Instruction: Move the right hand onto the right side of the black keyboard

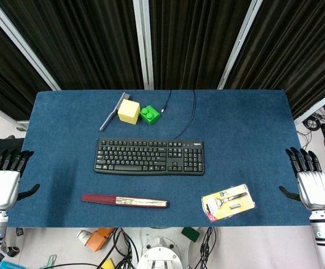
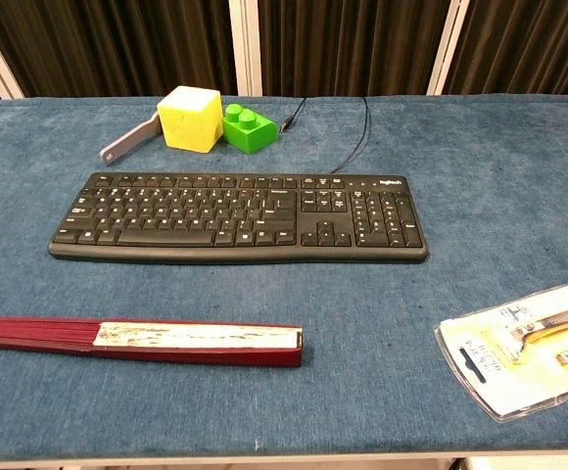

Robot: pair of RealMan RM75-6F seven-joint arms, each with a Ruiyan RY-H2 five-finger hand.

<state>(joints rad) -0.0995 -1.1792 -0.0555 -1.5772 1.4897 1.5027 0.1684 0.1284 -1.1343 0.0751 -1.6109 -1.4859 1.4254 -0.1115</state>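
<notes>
The black keyboard lies across the middle of the blue table, its number pad toward the right end. My right hand hangs off the table's right edge, fingers spread and holding nothing, well to the right of the keyboard. Off the left edge sits my left hand, also with fingers apart and empty. Neither hand shows in the chest view.
A yellow cube, a green brick and a grey brush sit behind the keyboard, whose cable runs to the back. A closed red fan and a packaged razor lie in front.
</notes>
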